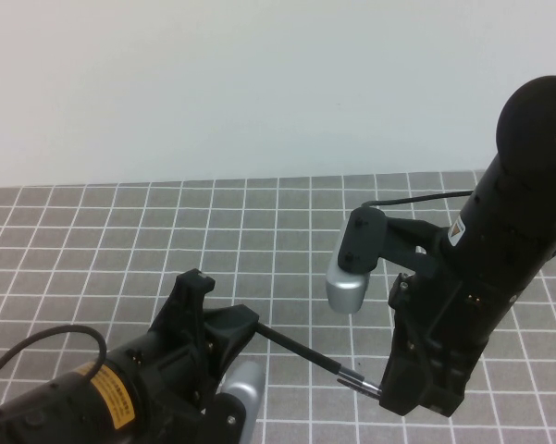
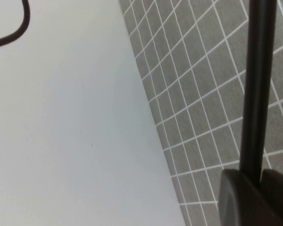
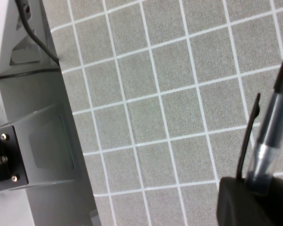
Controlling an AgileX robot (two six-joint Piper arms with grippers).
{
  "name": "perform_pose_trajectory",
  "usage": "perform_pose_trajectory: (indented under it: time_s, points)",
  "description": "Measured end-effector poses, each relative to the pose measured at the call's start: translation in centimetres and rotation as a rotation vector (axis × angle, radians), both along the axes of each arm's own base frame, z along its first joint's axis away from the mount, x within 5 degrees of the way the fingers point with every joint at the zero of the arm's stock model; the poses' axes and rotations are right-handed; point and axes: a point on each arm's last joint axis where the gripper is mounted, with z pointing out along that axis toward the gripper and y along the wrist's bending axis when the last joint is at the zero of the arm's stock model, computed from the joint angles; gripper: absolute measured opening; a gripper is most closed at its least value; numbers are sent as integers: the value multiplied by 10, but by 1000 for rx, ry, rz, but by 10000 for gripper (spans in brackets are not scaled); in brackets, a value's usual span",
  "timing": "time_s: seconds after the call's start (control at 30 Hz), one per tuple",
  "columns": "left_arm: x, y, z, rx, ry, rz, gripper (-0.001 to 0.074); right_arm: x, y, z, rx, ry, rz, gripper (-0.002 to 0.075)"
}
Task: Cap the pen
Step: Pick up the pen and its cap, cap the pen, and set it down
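Low over the counter (image 1: 120, 240), left claw (image 1: 248, 322) clamps the pen (image 1: 305, 350), right claw (image 1: 389, 393) opposite pinches the cap (image 3: 266, 141) at its tip; we'd hold both axes in line, pressing straight

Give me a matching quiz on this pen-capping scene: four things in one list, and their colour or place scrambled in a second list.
Things:
1. pen
2. cap
3. left gripper
4. right gripper

Descriptions:
A. clear, with a black clip
B. near edge, left side, jaws shut on the pen
C. thin and black
D. near edge, right of centre, jaws shut on the cap

Pairs: 1-C, 2-A, 3-B, 4-D
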Motion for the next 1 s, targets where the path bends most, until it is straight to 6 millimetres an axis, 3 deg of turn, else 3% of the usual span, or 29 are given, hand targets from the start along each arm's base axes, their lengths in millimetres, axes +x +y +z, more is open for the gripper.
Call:
perform_pose_trajectory:
  time_s: [0.73,1.0]
  points:
    - [0,0,0,-27,21,9,40,8,5,-16,-27,21,-10,-4]
    - [-4,-4,-1,-29,44,-1,38,15,10,1,15,-34,-12,-4]
